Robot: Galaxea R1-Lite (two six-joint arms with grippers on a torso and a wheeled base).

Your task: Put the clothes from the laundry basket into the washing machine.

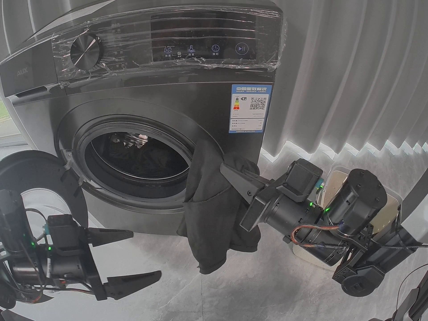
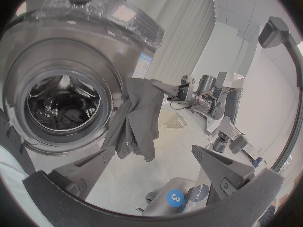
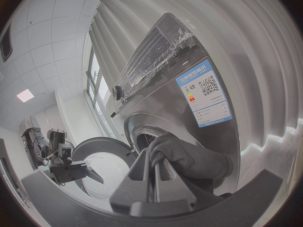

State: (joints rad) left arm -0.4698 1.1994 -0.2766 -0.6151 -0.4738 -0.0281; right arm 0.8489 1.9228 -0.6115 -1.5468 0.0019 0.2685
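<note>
A dark grey garment (image 1: pixel 214 206) hangs in front of the washing machine (image 1: pixel 147 108), just right of its open drum (image 1: pixel 133 159). My right gripper (image 1: pixel 227 171) is shut on the garment's top fold (image 3: pixel 186 156). Dark clothes (image 2: pixel 68 115) lie inside the drum. The cream laundry basket (image 1: pixel 388 212) sits on the floor at the right, mostly hidden behind my right arm. My left gripper (image 1: pixel 133 257) is open and empty, low at the left, below the open door (image 1: pixel 31 188). In the left wrist view the hanging garment (image 2: pixel 135 120) and the right gripper (image 2: pixel 157 85) show beyond my open fingers (image 2: pixel 94 164).
The round door stands swung open to the left of the drum. White curtains (image 1: pixel 356 67) hang behind and to the right of the machine. Pale tiled floor (image 1: pixel 245 290) lies open below the garment.
</note>
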